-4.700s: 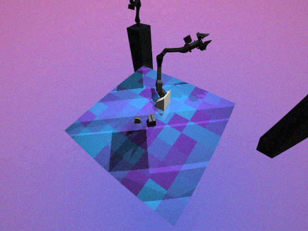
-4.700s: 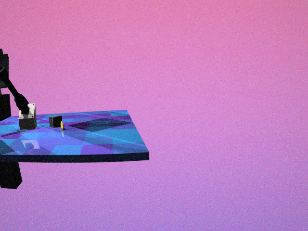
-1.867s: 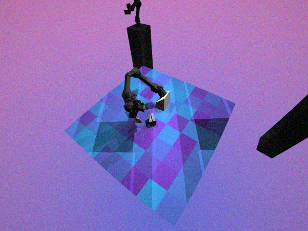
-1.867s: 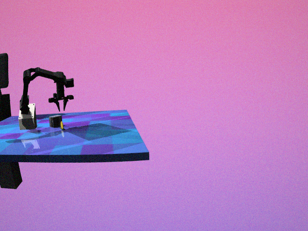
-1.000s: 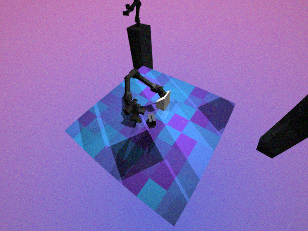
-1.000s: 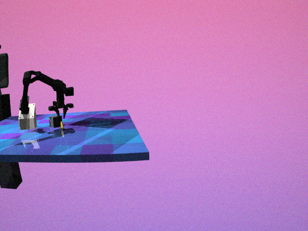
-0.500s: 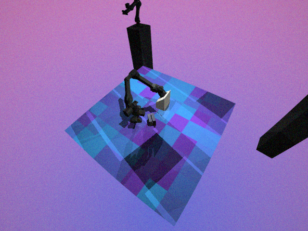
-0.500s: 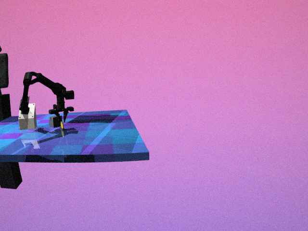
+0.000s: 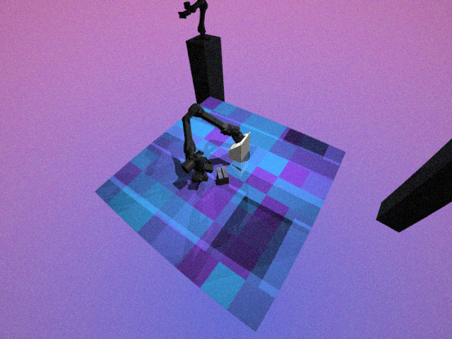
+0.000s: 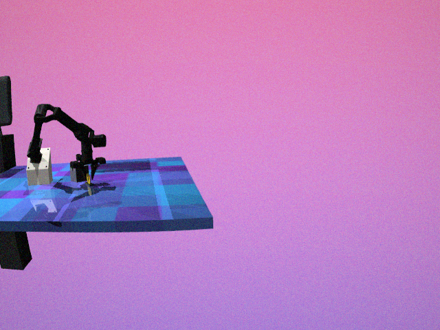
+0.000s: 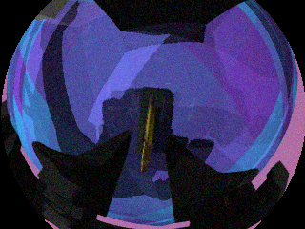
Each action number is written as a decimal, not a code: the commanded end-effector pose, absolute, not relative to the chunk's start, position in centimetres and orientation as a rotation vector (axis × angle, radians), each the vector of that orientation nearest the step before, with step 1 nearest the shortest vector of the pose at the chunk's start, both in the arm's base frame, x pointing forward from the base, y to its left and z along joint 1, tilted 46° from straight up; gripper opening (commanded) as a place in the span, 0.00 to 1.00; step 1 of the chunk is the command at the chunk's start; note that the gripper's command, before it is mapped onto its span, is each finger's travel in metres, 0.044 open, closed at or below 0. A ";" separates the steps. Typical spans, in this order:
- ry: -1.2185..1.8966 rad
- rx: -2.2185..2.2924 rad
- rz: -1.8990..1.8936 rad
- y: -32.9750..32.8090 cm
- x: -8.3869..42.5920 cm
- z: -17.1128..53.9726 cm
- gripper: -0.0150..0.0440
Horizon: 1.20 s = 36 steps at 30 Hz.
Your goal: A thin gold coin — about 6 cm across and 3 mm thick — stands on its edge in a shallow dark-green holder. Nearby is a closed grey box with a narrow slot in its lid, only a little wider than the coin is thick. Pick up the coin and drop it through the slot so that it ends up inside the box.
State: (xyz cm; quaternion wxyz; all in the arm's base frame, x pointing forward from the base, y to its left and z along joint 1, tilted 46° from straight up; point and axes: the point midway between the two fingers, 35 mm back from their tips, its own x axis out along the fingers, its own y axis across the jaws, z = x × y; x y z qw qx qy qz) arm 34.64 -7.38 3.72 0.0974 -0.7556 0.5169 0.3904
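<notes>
The gold coin (image 10: 88,178) (image 11: 149,129) stands on edge in the dark holder (image 11: 144,112). In the wrist view it shows as a thin, slightly slanted line. My gripper (image 10: 90,177) (image 11: 149,137) points down over the coin, fingers parted, one on each side, with visible gaps between them and the coin. In the top view the arm hides the coin and the fingertips. The grey box (image 9: 222,176) (image 10: 76,172) stands close beside the gripper, towards the arm's base. Its slot (image 9: 222,171) shows as a dark line across the lid in the top view.
The arm's pale base block (image 9: 239,151) (image 10: 38,174) stands on the patterned table (image 9: 222,284) (image 10: 192,209), beyond the box from the coin. A black pillar (image 9: 206,69) with another dark arm (image 9: 201,18) stands behind the table. Dark shadows lie across the table top.
</notes>
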 end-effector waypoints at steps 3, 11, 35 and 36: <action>1.535 -2.237 1.171 -8.1 34.5 2.8 0.53; 1.535 -2.237 1.171 -8.2 34.5 2.7 0.26; 1.529 -2.233 1.176 -5.7 34.4 4.9 0.25; 1.529 -2.233 1.176 -5.5 34.4 5.0 0.25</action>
